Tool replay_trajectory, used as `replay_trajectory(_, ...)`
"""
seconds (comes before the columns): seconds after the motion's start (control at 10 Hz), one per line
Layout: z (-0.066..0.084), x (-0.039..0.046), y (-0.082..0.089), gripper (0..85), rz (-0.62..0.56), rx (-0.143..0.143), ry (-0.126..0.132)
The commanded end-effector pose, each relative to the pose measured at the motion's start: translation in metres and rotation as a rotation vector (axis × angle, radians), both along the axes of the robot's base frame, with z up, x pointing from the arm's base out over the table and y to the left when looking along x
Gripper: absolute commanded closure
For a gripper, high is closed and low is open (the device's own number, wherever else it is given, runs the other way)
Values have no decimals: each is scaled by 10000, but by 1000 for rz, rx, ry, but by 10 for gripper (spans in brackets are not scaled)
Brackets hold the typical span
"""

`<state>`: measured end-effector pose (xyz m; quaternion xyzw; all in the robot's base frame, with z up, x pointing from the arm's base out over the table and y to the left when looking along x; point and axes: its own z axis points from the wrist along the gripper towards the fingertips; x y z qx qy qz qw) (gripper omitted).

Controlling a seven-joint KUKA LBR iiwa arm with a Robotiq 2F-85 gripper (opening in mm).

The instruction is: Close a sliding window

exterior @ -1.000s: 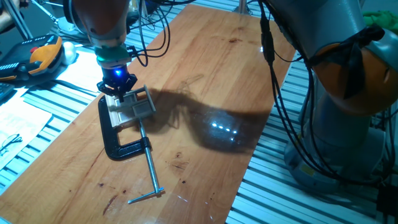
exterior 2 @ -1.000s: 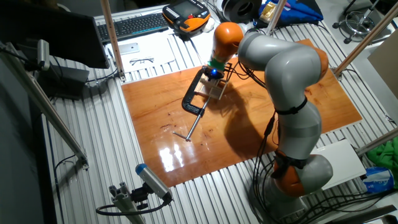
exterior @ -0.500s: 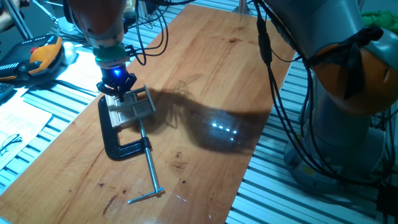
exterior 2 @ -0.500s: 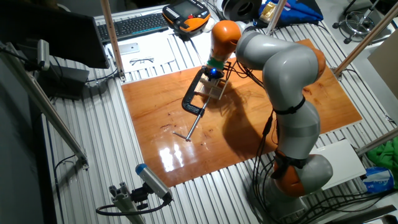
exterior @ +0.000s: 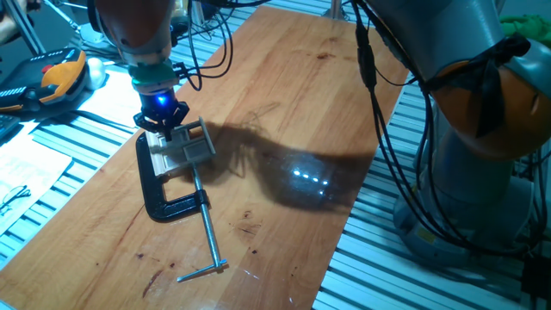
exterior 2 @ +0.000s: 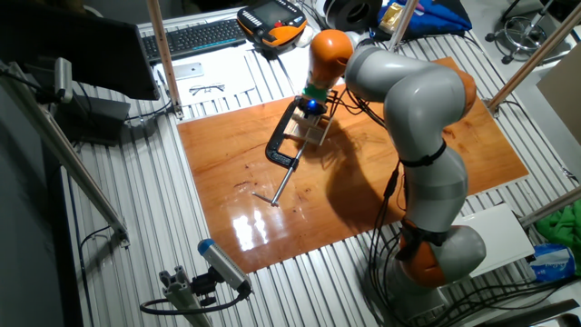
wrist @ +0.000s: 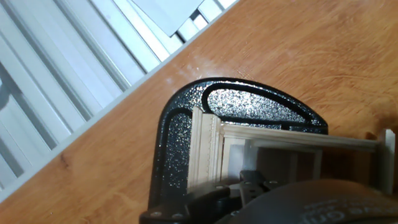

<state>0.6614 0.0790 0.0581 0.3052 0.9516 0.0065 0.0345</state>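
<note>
Hand view shows our gripper [wrist: 249, 186] low over the small beige wooden sliding window [wrist: 273, 155], held in the black C-clamp [wrist: 180, 143]; finger spacing we cannot tell.

A glossy reddish-brown wooden board [exterior: 284, 103] rests on the table [exterior: 77, 164], a ribbed surface of pale aluminium slats. Directly below the jaws, the small light beige wooden sliding window [exterior: 182, 146] stands on the board, held in a black cast-iron C-clamp [exterior: 164, 200]. The clamp's long metal screw [exterior: 207, 237] lies flat on the wood, reaching away from the jaws toward the board's near edge.
</note>
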Motion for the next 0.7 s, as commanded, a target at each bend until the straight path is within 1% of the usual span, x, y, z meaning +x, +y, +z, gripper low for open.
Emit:
replay_trajectory(0.0,0,1,0,850,26,-36,5)
replay_trajectory(0.1,0,1,0,850,45,-28,-11)
replay_trajectory(0.2,0,1,0,850,57,-6,-13)
replay_trajectory(0.3,0,1,0,850,63,4,-10)
replay_trajectory(0.4,0,1,0,850,55,-1,-8)
replay_trajectory(0.5,0,1,0,850,42,3,1)
replay_trajectory(0.6,2,7,6,850,18,-8,16)
